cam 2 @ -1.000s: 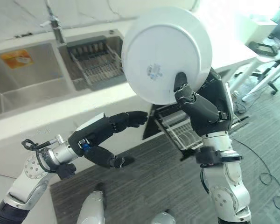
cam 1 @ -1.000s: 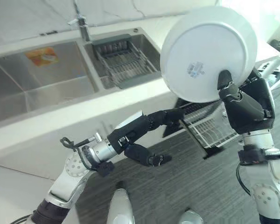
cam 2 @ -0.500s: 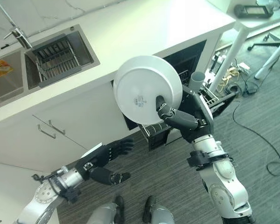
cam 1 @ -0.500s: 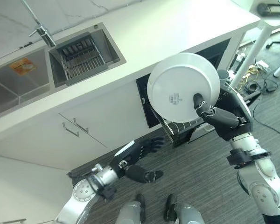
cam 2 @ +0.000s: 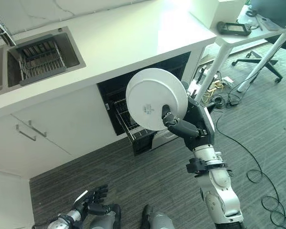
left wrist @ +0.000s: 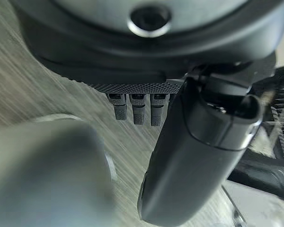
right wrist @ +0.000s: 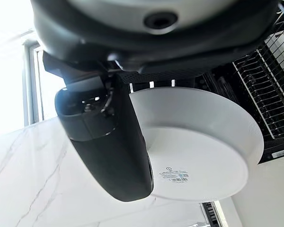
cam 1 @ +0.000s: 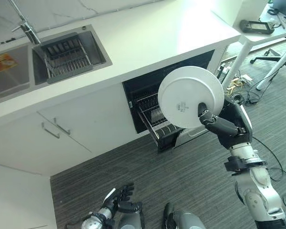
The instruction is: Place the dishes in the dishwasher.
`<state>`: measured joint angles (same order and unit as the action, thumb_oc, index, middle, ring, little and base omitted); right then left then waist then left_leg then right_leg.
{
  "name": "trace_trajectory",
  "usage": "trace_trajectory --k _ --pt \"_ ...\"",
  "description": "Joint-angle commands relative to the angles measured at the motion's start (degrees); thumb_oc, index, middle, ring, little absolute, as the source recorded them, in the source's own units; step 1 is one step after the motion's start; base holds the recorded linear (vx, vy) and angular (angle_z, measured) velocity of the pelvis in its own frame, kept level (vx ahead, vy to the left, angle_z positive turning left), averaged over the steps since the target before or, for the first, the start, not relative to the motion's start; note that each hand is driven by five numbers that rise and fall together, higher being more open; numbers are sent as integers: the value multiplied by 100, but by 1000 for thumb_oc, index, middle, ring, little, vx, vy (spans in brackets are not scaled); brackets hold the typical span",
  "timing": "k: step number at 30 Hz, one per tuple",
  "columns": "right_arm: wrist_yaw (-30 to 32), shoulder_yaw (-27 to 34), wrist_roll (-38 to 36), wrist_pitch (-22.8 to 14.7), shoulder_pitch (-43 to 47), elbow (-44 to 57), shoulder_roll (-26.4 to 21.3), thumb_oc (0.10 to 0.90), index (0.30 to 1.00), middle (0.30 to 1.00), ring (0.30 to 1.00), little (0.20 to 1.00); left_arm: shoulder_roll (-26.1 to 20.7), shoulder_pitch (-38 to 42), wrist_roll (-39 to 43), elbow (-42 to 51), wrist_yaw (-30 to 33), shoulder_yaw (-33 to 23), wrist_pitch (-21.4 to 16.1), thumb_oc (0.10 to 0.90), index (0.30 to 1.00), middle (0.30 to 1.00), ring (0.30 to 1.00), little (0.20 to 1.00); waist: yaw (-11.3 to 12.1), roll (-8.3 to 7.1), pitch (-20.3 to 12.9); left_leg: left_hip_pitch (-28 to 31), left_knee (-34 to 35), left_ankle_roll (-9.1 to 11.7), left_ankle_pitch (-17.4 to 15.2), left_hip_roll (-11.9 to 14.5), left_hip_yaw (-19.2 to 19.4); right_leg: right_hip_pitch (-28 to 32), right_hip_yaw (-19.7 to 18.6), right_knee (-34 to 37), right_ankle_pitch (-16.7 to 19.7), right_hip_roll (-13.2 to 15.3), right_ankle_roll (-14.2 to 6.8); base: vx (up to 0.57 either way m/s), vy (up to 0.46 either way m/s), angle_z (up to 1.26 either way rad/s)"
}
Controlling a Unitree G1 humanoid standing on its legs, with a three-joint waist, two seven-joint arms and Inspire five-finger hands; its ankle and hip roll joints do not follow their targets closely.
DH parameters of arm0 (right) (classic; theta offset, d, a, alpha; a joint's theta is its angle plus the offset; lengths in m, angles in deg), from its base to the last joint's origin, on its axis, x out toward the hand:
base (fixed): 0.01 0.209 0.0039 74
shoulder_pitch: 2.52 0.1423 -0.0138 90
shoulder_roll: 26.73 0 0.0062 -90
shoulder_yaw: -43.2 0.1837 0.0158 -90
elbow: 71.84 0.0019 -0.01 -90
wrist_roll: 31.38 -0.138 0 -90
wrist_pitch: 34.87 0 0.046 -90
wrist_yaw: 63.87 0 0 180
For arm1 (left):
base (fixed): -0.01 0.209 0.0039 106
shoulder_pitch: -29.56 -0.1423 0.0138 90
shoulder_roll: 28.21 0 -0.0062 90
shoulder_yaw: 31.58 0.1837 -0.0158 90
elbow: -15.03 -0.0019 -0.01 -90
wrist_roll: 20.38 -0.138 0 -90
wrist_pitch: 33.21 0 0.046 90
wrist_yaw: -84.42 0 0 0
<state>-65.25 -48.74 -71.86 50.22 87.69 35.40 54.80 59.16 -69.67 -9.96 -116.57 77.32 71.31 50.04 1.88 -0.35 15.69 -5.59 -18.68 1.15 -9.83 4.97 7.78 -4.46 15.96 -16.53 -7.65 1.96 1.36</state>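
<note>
A white plate (cam 1: pixel 190 97) is held up on edge with its underside facing me, in front of the open dishwasher (cam 1: pixel 148 90). My right hand (cam 1: pixel 220 125) is shut on the plate's lower right rim. In the right wrist view the thumb (right wrist: pixel 109 142) presses on the plate's (right wrist: pixel 203 151) underside. The dishwasher's wire rack (cam 1: pixel 155 123) is pulled out over the floor, just left of and below the plate. My left hand (cam 1: pixel 120 199) hangs low near the floor with its fingers (left wrist: pixel 135 108) relaxed, holding nothing.
A white counter (cam 1: pixel 148 38) runs above the dishwasher, with a sink and its dish rack (cam 1: pixel 66 50) at the left. Cabinet doors with handles (cam 1: pixel 57 126) stand left of the dishwasher. A white desk leg (cam 1: pixel 238 59), cables (cam 1: pixel 240 88) and a chair base (cam 1: pixel 276 62) are at the right.
The camera has pulled back, so the kitchen looks smaller. My left hand has dropped towards the floor. My right hand keeps the plate, now level with the dishwasher opening.
</note>
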Motion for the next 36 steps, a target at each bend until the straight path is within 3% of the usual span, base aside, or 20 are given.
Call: trace_trajectory --k 1,3,4,5,6,7,10,12,13,18,21,26,30,33,36 --pt "-294 243 154 -1047 580 674 143 400 300 300 300 300 -245 53 -351 196 380 -174 -173 800 900 900 900 900 222 43 -368 30 150 -207 -360 -172 201 336 464 -66 -128 742 -881 102 138 -15" --pt "-291 232 213 -1079 625 619 243 400 300 300 300 300 -116 73 -390 -403 527 -315 7 800 900 900 900 900 246 98 -386 38 150 -300 -385 -149 175 590 563 -66 230 705 -882 140 198 -24" --pt "-272 212 261 -1133 606 643 289 400 300 300 300 300 2 133 -299 -862 519 -472 49 800 900 900 900 900 221 139 -380 43 150 -382 -410 -190 55 520 423 -596 453 681 -883 194 205 -33" --pt "-288 214 370 -1133 550 668 343 400 300 300 300 300 88 152 -316 -1173 519 -534 158 800 900 900 900 900 175 147 -386 56 150 -405 -444 -253 -38 378 197 -723 414 604 -826 202 73 -29" --pt "-313 198 425 -1141 551 593 340 400 300 300 300 300 119 174 -214 -1400 484 -563 236 800 900 900 900 900 129 150 -397 79 150 -349 -450 -282 -139 379 116 -66 330 559 -755 177 -98 -17" --pt "-375 199 411 -1119 539 525 303 400 300 300 300 300 154 193 -131 -1550 386 -689 323 800 900 900 900 900 112 46 -412 71 150 -309 -462 -400 -125 -23 -69 -66 165 830 -802 153 -190 -10" --pt "-378 225 560 -1132 583 447 198 400 300 300 300 300 173 229 68 -1751 334 -734 413 800 900 900 900 900 12 -40 -456 123 150 -259 -595 -499 -159 -792 -560 -66 539 1222 -1059 156 -222 0" --pt "-239 287 593 -1001 632 482 79 400 300 300 300 300 156 211 239 -1761 397 -797 681 800 900 900 900 900 -47 -97 -434 356 150 -304 -819 -540 -313 -1346 -758 -66 915 1441 -1200 356 -520 90" --pt "-205 283 621 -1012 646 434 58 400 300 300 300 300 166 196 272 -1815 422 -874 717 800 900 900 900 900 -43 -131 -445 406 150 -308 -880 -535 -339 -1357 -832 -66 873 1475 -1250 337 -525 82" --pt "-2 314 725 -915 641 363 -97 400 300 300 300 300 211 132 333 -2077 574 -1180 950 800 900 900 900 900 -33 -177 -699 713 150 9 -974 -111 -224 -1122 -473 -66 578 1428 -1237 172 -351 64" --pt "233 504 787 -932 604 270 -321 400 300 300 300 300 360 62 185 -2181 647 -1368 998 800 900 900 900 900 -18 -120 -886 692 150 284 -800 412 67 -839 -24 -66 186 1231 -985 101 -400 95" --pt "717 721 1353 -905 547 226 -605 400 300 300 300 300 568 -62 37 -2337 743 -1369 880 800 900 900 900 900 139 -112 -852 310 150 293 -385 257 196 -504 160 -66 -66 1107 -855 48 -167 62" --pt "1254 753 1874 -949 604 149 -724 400 300 300 300 300 607 -49 -402 -2491 823 -1224 801 800 900 900 900 900 203 79 -777 -427 150 462 9 402 311 -320 365 -66 -327 981 -825 6 31 14" --pt "1362 686 1935 -1068 714 -21 -731 400 300 300 300 300 567 -13 -309 -2670 923 -1128 826 800 900 900 900 900 210 91 -804 -420 150 389 -101 184 -41 -325 181 -66 -370 907 -805 43 118 -3" --pt "1410 727 1888 -1087 620 43 -699 400 300 300 300 300 518 51 -289 -2768 934 -1198 903 800 900 900 900 900 141 94 -857 -402 150 374 -151 221 35 -274 197 -66 -406 887 -785 60 84 -57"
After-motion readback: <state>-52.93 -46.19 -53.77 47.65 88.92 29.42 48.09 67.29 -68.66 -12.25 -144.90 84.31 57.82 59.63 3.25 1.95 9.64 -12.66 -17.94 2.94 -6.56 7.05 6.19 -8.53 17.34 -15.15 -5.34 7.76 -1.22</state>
